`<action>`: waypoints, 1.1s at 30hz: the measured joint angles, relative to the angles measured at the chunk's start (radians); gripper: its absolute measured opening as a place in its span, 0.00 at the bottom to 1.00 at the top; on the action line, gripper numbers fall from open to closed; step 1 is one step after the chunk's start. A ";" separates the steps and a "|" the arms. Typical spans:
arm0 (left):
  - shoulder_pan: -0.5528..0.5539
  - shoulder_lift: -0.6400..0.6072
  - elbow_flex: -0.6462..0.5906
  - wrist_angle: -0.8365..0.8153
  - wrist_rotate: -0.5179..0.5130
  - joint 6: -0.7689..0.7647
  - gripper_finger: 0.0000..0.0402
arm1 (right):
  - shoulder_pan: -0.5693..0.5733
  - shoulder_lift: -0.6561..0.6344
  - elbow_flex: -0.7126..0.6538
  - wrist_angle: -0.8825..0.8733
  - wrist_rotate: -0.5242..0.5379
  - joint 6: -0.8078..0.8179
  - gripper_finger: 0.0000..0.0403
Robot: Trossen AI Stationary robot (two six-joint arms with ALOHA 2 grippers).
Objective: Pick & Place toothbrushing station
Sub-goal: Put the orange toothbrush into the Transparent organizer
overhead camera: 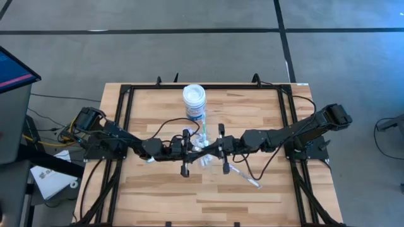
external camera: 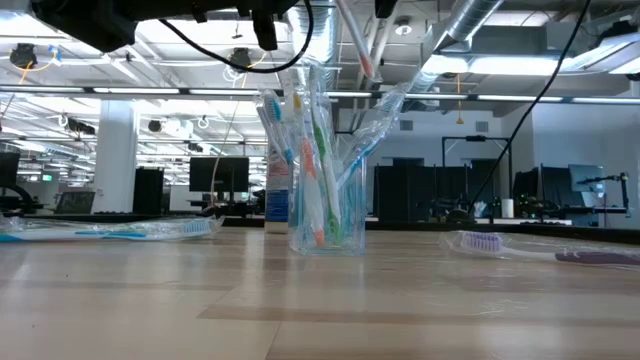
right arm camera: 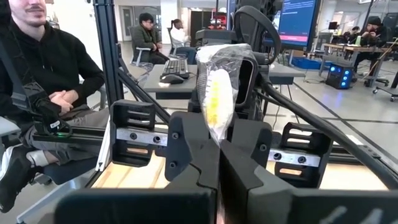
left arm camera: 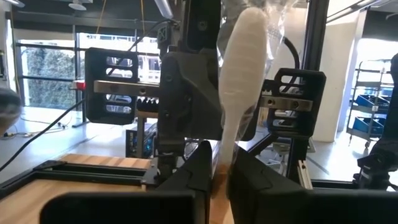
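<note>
A small clear cup (external camera: 326, 225) stands on the table's middle, holding several blue, green and white toothbrushes (external camera: 318, 170); it also shows in the high view (overhead camera: 204, 156). My left gripper (overhead camera: 196, 147) and right gripper (overhead camera: 213, 149) meet head-on just above the cup. My left gripper (left arm camera: 221, 168) is shut on a white wrapped toothbrush (left arm camera: 244, 68). My right gripper (right arm camera: 217, 149) is shut on the same toothbrush, which has a yellow part (right arm camera: 217, 99). The lower end of the brush hangs in sight below the fingers. My left gripper pinches the white toothbrush's handle (left arm camera: 226, 155) between its two fingers, level from the table's left. The brush stands about upright across the fingers, its wrapped broad end above them. My right gripper pinches the same clear-wrapped toothbrush (right arm camera: 216, 138) between its two fingers, level from the table's right. The brush stands about upright, its yellow part above the fingers.
A white round jar with a blue label (overhead camera: 194, 101) stands behind the cup. A wrapped toothbrush (overhead camera: 245, 176) lies on the table to the cup's near right, another (external camera: 110, 230) to its left. People sit beyond the table (right arm camera: 50, 74).
</note>
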 joint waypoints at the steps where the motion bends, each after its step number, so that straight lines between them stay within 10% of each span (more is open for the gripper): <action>1: 0.000 0.000 0.000 -0.001 0.000 -0.006 0.06 | 0.000 0.000 0.000 -0.002 0.000 0.000 0.00; 33: 0.046 -0.246 -0.144 -0.078 -0.077 0.005 0.04 | -0.003 -0.059 0.000 -0.134 0.002 -0.034 0.27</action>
